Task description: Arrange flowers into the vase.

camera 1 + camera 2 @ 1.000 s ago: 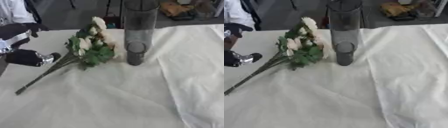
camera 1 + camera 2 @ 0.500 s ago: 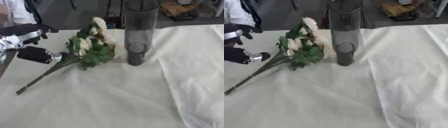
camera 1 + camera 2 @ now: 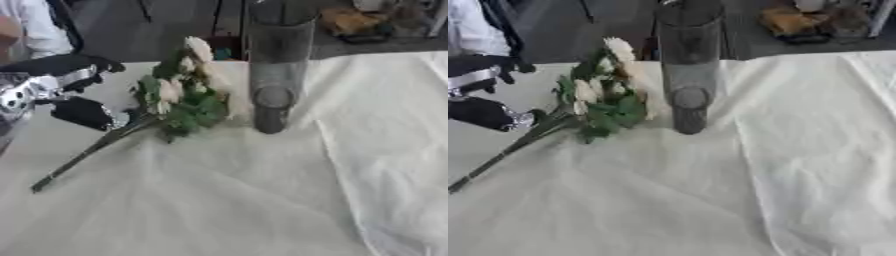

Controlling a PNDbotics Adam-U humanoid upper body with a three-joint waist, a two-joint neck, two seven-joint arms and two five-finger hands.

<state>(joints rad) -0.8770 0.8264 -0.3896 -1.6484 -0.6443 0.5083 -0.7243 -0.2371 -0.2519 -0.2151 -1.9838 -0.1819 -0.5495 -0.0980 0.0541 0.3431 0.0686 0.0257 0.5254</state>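
Flowers (image 3: 185,95), a bunch of cream blooms with green leaves, lie on a pale tablecloth (image 3: 262,200) at about ten o'clock, stems (image 3: 83,152) trailing toward eight o'clock. A tall, dark glass vase (image 3: 276,75) stands upright just beside the blooms, at twelve o'clock. The robot's left hand (image 3: 79,107) is at nine o'clock, its fingers spread beside the stems; whether they touch cannot be told. No writing is readable.

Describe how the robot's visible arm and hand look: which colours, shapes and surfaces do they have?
Only the left hand shows, at the left edge. It is mostly black and rounded, with a shiny silver metal joint on the arm behind it. No cables or markings can be made out.
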